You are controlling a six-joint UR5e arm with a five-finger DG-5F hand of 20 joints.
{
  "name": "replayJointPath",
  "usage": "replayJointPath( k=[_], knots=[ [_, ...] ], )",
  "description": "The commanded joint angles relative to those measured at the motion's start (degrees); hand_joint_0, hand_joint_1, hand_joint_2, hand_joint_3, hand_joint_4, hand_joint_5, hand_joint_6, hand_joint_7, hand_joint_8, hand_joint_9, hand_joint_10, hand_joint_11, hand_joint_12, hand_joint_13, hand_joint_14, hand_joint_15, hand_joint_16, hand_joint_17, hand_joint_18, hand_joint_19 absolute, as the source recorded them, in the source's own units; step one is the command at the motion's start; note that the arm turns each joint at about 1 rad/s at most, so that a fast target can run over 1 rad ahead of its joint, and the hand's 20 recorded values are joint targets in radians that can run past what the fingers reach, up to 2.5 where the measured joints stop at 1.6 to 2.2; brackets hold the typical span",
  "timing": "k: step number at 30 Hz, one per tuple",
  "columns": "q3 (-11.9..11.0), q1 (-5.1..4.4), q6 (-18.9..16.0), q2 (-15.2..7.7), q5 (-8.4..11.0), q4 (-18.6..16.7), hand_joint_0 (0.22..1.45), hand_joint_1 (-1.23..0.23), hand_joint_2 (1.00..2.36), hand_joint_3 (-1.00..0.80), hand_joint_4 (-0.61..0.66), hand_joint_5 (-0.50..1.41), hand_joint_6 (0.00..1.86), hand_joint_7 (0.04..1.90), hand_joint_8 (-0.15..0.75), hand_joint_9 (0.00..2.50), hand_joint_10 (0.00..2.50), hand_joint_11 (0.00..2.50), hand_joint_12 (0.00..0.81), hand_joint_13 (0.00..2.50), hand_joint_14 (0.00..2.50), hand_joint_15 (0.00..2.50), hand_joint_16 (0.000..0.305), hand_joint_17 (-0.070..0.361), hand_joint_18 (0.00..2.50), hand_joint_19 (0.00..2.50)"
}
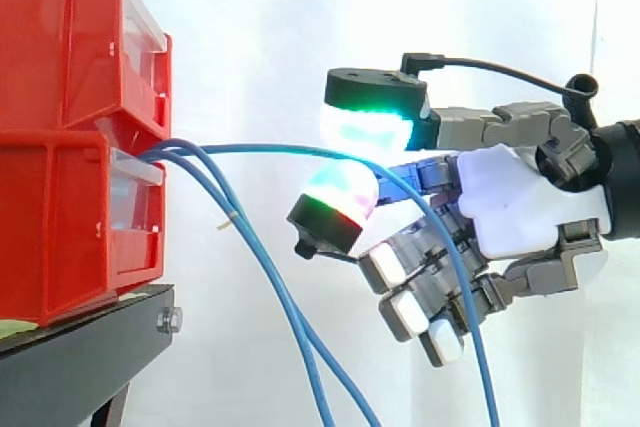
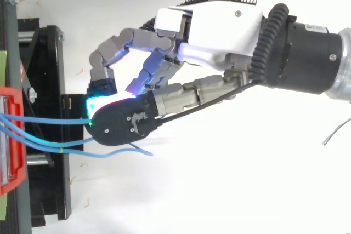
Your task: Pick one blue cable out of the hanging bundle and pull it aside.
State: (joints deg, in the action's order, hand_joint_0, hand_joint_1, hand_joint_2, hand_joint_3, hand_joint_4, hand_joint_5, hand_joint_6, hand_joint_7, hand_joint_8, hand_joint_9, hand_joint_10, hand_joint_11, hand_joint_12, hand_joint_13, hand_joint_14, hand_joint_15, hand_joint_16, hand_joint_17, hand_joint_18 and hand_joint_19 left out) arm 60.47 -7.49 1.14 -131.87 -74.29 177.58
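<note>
Hand (image 1: 520, 202) pinching one blue cable (image 1: 270, 147) between glowing pads (image 1: 365, 129), held above the bundle (image 1: 272, 277); next move: draw it steadily aside.

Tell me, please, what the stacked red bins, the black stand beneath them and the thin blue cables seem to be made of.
The stacked red bins look like glossy moulded plastic, with ribbed walls. The black stand is probably coated metal: matte, flat-edged, bolted. The thin blue cables have a smooth, plastic-looking sheath that bends softly; the core is unseen.
</note>
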Motion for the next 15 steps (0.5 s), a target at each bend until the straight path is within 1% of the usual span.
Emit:
replayJointPath(
  k=[1,7,8,11,12,13,14,15],
  knots=[
    [0.0,0.02,0.01,0.03,0.19,0.22,0.63,-0.83,1.01,0.06,-0.27,-0.13,0.92,1.28,0.294,0.99,0.02,0.69,0.421,1.0,0.02,0.62,0.055,0.123,0.95,0.6],
    [0.0,0.02,0.27,0.03,0.28,0.14,0.68,-0.87,1.01,0.15,-0.39,-0.11,0.93,1.41,0.252,1.06,0.02,0.68,0.4,1.01,0.02,0.61,0.051,0.115,0.94,0.61],
    [0.09,0.02,0.27,0.03,0.02,0.14,0.68,-0.87,1.01,0.16,-0.39,-0.11,0.92,1.42,0.241,1.08,0.02,0.69,0.399,1.01,0.02,0.61,0.05,0.113,0.94,0.61],
    [0.09,0.02,0.27,-0.06,0.11,0.14,0.73,-0.92,1.0,0.2,-0.42,-0.09,0.92,1.48,0.216,1.14,0.02,0.69,0.39,1.06,0.02,0.63,0.048,0.108,0.93,0.65],
    [0.0,0.02,0.18,-0.06,0.19,0.14,0.73,-0.93,1.04,0.22,-0.42,-0.08,0.92,1.48,0.213,1.19,0.02,0.7,0.388,1.08,0.02,0.65,0.048,0.107,0.94,0.65],
    [0.09,0.02,0.18,-0.06,0.19,0.14,0.71,-0.93,1.12,0.21,-0.41,-0.07,0.92,1.48,0.232,1.23,0.02,0.71,0.385,1.1,0.02,0.66,0.048,0.109,0.96,0.66],
    [0.09,0.02,0.18,-0.06,0.19,0.14,0.71,-0.93,1.16,0.2,-0.42,-0.07,0.92,1.48,0.236,1.26,0.02,0.7,0.384,1.12,0.02,0.66,0.048,0.109,0.96,0.67],
    [0.09,0.02,0.18,-0.06,0.19,0.14,0.69,-0.92,1.22,0.19,-0.41,-0.07,0.92,1.48,0.241,1.27,0.02,0.7,0.384,1.12,0.02,0.67,0.048,0.109,0.97,0.67]
  ],
)
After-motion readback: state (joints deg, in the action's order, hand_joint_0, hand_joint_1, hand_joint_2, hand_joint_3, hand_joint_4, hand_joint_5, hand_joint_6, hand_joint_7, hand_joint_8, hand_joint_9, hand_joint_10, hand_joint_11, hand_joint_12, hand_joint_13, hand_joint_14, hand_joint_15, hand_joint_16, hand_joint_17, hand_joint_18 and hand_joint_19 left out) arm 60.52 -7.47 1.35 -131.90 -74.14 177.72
